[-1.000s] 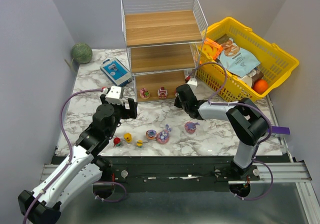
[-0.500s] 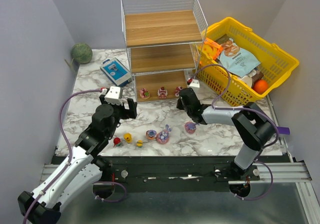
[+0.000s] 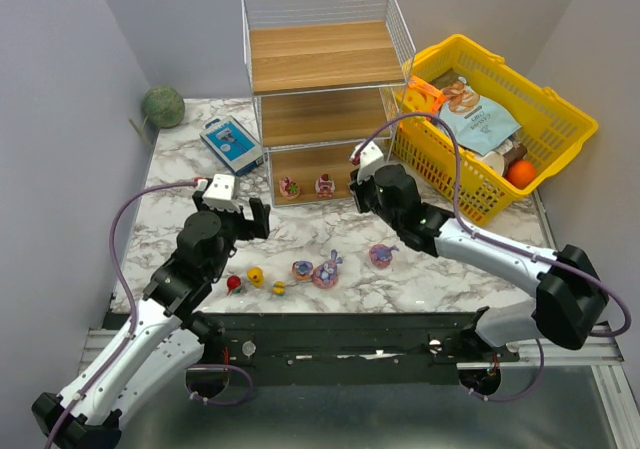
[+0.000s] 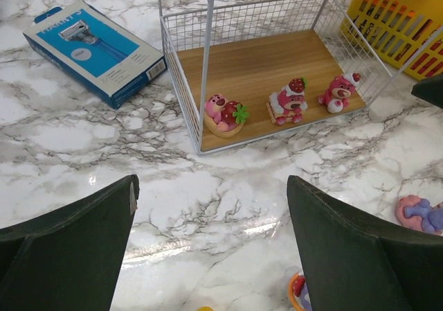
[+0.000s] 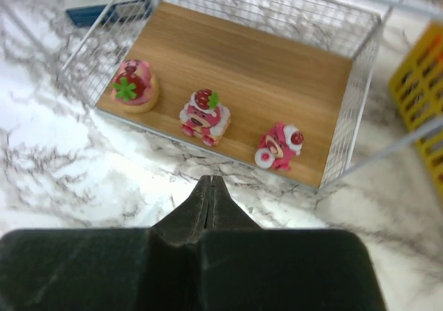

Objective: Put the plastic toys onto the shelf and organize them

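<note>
The shelf (image 3: pixel 320 89) stands at the table's back. Three pink-red cake-like toys sit on its bottom board, shown in the left wrist view (image 4: pixel 223 114) (image 4: pixel 288 103) (image 4: pixel 337 93) and in the right wrist view (image 5: pixel 136 84) (image 5: pixel 205 116) (image 5: pixel 279 145). On the table near the front lie a red-haired toy (image 3: pixel 233 285), yellow toys (image 3: pixel 256 276), and pink-purple toys (image 3: pixel 327 271) (image 3: pixel 381 256). My left gripper (image 4: pixel 211 181) is open and empty above them. My right gripper (image 5: pixel 210 179) is shut and empty, just in front of the bottom board (image 3: pixel 354 187).
A blue-white box (image 3: pixel 232 143) lies left of the shelf. A yellow basket (image 3: pixel 560 119) with snack packets stands to its right. A green ball (image 3: pixel 162 105) sits at the far left corner.
My right arm has swung its elbow out to the right and the gripper has risen in front of the shelf. My left arm has drawn back slightly to the left.
</note>
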Controlling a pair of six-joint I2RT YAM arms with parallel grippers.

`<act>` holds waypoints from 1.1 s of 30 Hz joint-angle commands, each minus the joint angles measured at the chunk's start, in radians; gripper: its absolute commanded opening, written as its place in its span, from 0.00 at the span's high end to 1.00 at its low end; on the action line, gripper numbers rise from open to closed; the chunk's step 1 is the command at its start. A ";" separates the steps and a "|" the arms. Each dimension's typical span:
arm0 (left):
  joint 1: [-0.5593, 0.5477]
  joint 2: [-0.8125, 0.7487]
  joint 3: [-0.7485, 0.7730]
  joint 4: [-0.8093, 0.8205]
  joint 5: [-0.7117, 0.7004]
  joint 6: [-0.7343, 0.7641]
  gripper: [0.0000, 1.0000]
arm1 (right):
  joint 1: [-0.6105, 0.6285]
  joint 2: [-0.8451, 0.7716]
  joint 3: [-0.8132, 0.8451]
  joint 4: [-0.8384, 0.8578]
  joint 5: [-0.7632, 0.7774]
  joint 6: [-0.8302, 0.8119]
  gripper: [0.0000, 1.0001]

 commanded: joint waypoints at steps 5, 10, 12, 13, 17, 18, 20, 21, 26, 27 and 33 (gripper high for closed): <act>0.005 -0.016 0.111 -0.083 0.024 -0.036 0.05 | 0.008 -0.146 -0.047 -0.222 -0.287 -0.719 0.99; 0.005 -0.035 0.099 -0.101 0.028 -0.063 0.07 | -0.001 -0.137 -0.133 -0.108 -0.262 -0.983 0.99; 0.005 -0.061 0.082 -0.112 0.021 -0.086 0.07 | -0.007 -0.115 -0.147 -0.071 -0.298 -1.053 0.99; 0.005 -0.074 0.063 -0.115 0.019 -0.094 0.07 | -0.015 -0.083 -0.147 -0.057 -0.349 -1.073 0.99; 0.005 -0.129 0.039 -0.131 0.010 -0.123 0.06 | -0.058 -0.017 -0.121 -0.040 -0.442 -1.123 0.99; 0.005 -0.132 0.035 -0.123 0.019 -0.131 0.06 | -0.078 -0.005 -0.091 -0.043 -0.472 -1.104 0.99; 0.005 -0.132 0.024 -0.100 0.096 -0.132 0.05 | -0.121 0.047 -0.051 -0.098 -0.558 -1.089 0.99; 0.005 -0.131 0.027 -0.101 0.117 -0.134 0.05 | -0.135 0.067 -0.006 -0.124 -0.584 -1.092 0.99; 0.006 -0.141 0.032 -0.108 0.125 -0.132 0.06 | -0.170 0.135 0.003 -0.129 -0.620 -1.130 0.99; 0.006 -0.147 0.029 -0.105 0.124 -0.135 0.06 | -0.173 0.148 0.006 -0.128 -0.617 -1.152 0.99; 0.011 -0.148 0.021 -0.095 0.125 -0.140 0.06 | -0.198 0.231 0.042 -0.109 -0.605 -1.210 0.99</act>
